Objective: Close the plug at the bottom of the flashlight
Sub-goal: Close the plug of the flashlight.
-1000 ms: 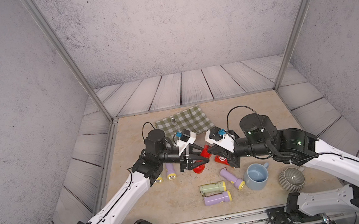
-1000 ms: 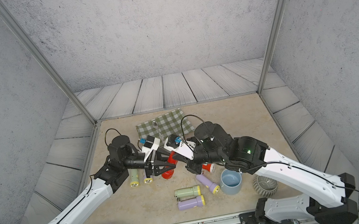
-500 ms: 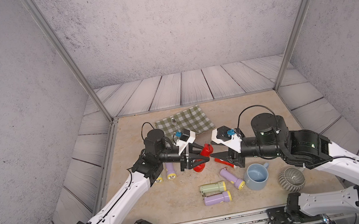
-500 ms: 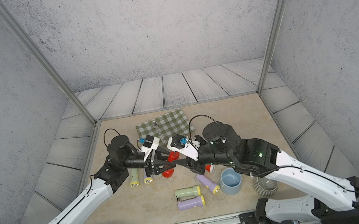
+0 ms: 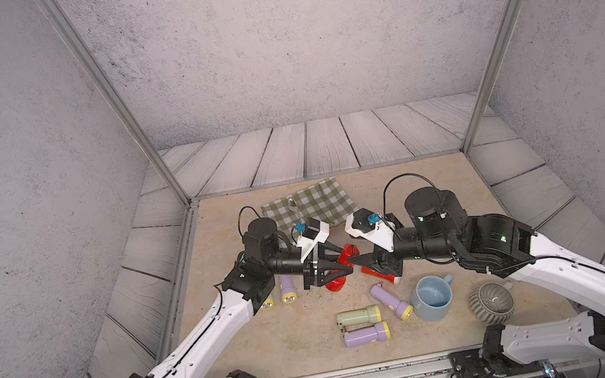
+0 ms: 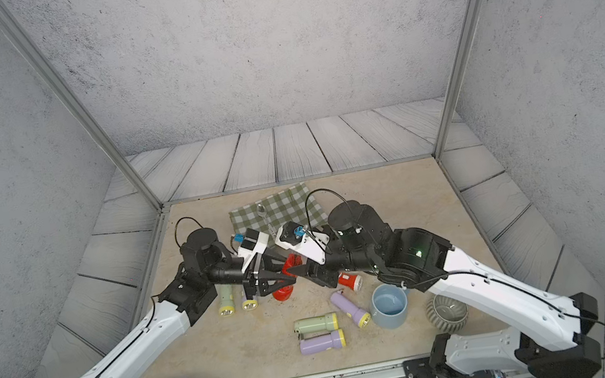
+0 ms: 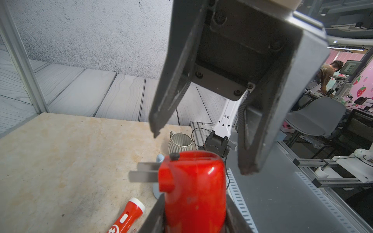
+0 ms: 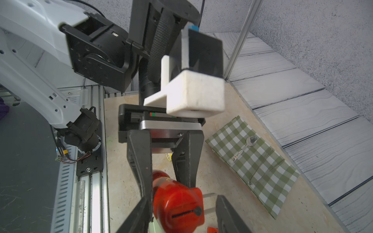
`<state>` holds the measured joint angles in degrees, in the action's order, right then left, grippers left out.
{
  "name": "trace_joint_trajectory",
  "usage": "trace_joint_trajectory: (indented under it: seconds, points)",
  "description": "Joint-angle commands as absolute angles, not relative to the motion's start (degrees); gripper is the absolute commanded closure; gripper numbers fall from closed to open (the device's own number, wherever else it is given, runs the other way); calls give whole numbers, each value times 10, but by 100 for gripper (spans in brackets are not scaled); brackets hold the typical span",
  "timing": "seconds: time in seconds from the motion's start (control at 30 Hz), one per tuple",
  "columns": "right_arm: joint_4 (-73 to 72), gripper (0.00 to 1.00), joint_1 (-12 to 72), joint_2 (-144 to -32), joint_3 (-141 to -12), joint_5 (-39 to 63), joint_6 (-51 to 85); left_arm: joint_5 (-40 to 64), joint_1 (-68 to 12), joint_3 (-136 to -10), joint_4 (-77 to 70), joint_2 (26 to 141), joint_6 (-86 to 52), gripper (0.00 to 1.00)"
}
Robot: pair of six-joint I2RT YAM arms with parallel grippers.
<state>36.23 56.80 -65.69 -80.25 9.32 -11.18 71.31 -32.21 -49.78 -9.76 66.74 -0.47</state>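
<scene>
Since a second ago my right jaws have changed from pressed together to spread, and they drew back a little and then came forward again; my left jaws did not move. They pinch the red flashlight [image 7: 193, 185] around its body, above the tabletop [image 5: 297, 338], with the bottom end reaching out past their tips toward my right jaws. In the right wrist view this end [image 8: 177, 199] sits between the tips of the right jaws, closer to one of them; I cannot tell if it touches. The plug [image 7: 144, 171] is not closed yet: its two flat metal blades stand out sideways from the bottom end. I judge the body to be light, hard, glossy plastic, so it may slip or turn inside the left jaws if I push it off-centre; the left grip should stay on the middle of the body and stay firm. The blades look thin but stiff, probably on a small hinge. It seems better not to pinch them but to press one right jaw flat against their broad side, near the free ends, and fold them into the slot. A second red flashlight [image 7: 125, 217] lies on the tabletop below both jaws, and I should not knock it.
</scene>
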Motion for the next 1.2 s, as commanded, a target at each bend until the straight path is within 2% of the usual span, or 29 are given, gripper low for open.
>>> trace_joint_trajectory:
  seconds: [0.0,0.23,0.33,0.43,0.67,1.1,1.17]
  points:
    - [351,48,565,-651,-791,103,-104,725,-319,-509,-121,656,-8,100]
    - [355,50,565,-658,-783,126,-88,725,-319,-511,-118,660,-6,100]
    - [351,56,563,-658,-779,126,-87,725,-319,-512,-116,659,-5,100]
    - [348,59,563,-657,-776,126,-88,723,-319,-513,-114,661,-4,100]
    - [355,56,564,-663,-779,137,-82,723,-319,-517,-107,662,-1,100]
    - [362,62,564,-663,-761,160,-68,722,-319,-522,-101,662,2,100]
    - [360,58,564,-661,-756,156,-67,722,-319,-522,-100,661,3,100]
